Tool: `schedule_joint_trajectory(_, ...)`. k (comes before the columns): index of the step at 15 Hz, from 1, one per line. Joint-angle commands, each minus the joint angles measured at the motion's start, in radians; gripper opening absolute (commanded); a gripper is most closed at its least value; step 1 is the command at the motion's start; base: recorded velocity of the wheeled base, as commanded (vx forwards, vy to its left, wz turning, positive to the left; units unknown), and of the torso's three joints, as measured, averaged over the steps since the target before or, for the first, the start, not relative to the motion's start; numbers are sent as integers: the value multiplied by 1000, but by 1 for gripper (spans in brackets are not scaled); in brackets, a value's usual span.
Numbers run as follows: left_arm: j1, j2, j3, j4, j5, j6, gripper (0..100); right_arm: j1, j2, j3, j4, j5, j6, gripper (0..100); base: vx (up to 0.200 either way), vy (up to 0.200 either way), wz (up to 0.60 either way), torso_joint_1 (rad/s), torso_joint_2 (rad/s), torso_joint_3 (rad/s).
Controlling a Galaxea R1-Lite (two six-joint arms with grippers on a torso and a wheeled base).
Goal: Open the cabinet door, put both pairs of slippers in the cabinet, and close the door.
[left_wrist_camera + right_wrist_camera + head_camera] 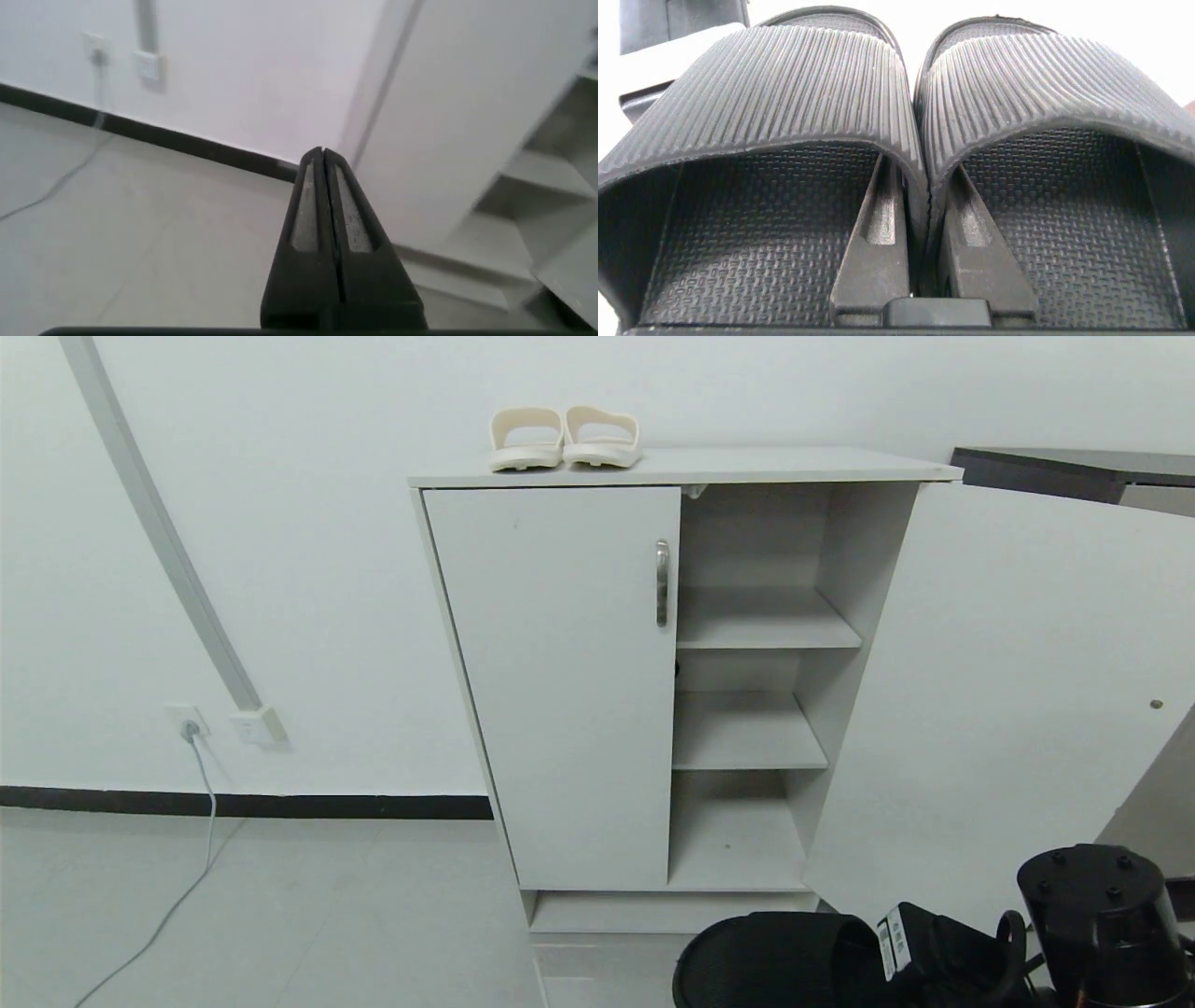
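Observation:
A white cabinet [551,691] stands against the wall, its left door shut and its right door [1008,700] swung wide open, baring three shelves [747,733]. A pair of cream slippers [565,439] rests on the cabinet top. My right gripper [915,238] is shut on a pair of black slippers [906,103], a finger inside each, pinching their inner sides together. In the head view the black slippers [780,957] hang low in front of the cabinet's base. My left gripper [324,210] is shut with nothing in it, above the floor left of the cabinet.
A wall socket [187,721] with a grey cable [201,840] running onto the floor sits at the left. A dark table [1074,467] stands behind the open door. Bare tiled floor [280,915] lies left of the cabinet.

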Motion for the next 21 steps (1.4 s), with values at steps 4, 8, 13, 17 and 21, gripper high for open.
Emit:
schedule_joint_trajectory(4, 189, -28, 29, 2, -3, 22, 0, 1, 2, -2, -1, 0, -1, 0, 0, 0, 0, 0, 0, 0)
schedule_joint_trajectory(8, 179, -25, 29, 35, -314, 127, 0, 1, 7, -2, -1, 1, -1, 0, 0, 0, 0, 0, 0, 0)
schedule_joint_trajectory(13, 84, -116, 29, 35, -311, 173, 0, 2, 5, -2, -1, 0, -1, 0, 0, 0, 0, 0, 0, 0)
schedule_joint_trajectory(17, 82, -113, 29, 38, -307, 145, 0, 4, 16, -64, -1, -106, 59, 0, 0, 0, 0, 0, 0, 0)
schedule_joint_trajectory(21, 84, -113, 29, 38, -303, 116, 0, 106, 162, -311, -2, -494, 409, 0, 0, 0, 0, 0, 0, 0)
